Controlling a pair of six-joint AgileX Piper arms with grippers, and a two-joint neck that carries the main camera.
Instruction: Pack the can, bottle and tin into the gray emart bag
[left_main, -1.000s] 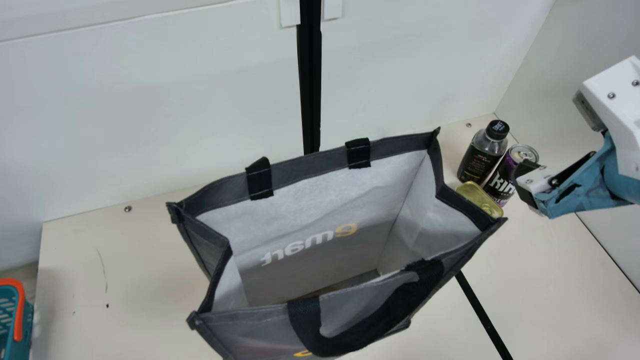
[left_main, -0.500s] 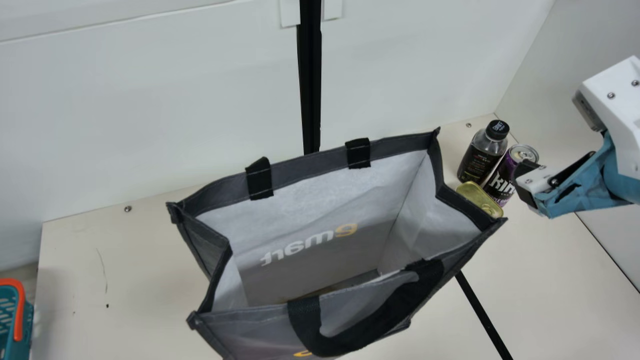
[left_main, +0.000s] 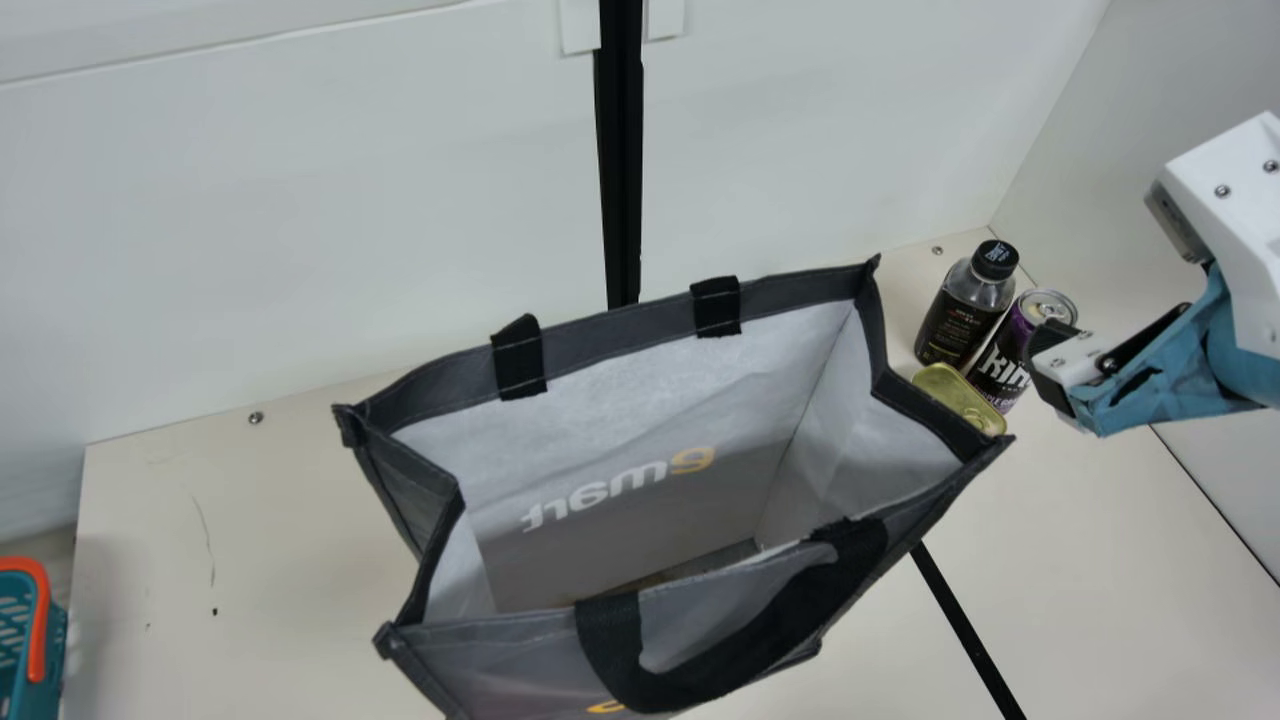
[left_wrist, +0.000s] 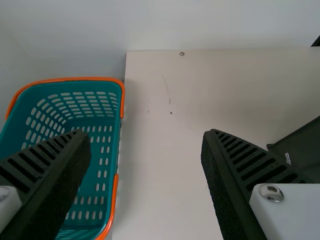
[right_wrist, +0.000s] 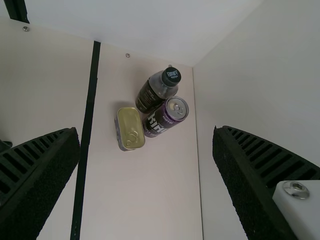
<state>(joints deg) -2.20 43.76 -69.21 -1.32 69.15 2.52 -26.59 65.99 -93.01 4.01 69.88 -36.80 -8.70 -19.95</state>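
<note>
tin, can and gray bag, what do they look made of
The tin looks like glossy, gold-toned metal, with a ring on its lid. The can seems to be thin metal, perhaps aluminium, given its bare silvery top. The gray bag looks like matte fabric, possibly nonwoven: stitched edges, creased pale lining.

I'd call this a lab, or a robot test booth — plain white panels (left_main: 300, 200) stand around a bare-topped cream bench (left_main: 150, 560), its surface dotted with screw heads (left_main: 255, 418) and crossed by a black strip (left_main: 965, 630). My own right arm (left_main: 1235, 220) juts in at the side, white-shelled with blue wrapping — equipment that suits a robotics workspace.
</note>
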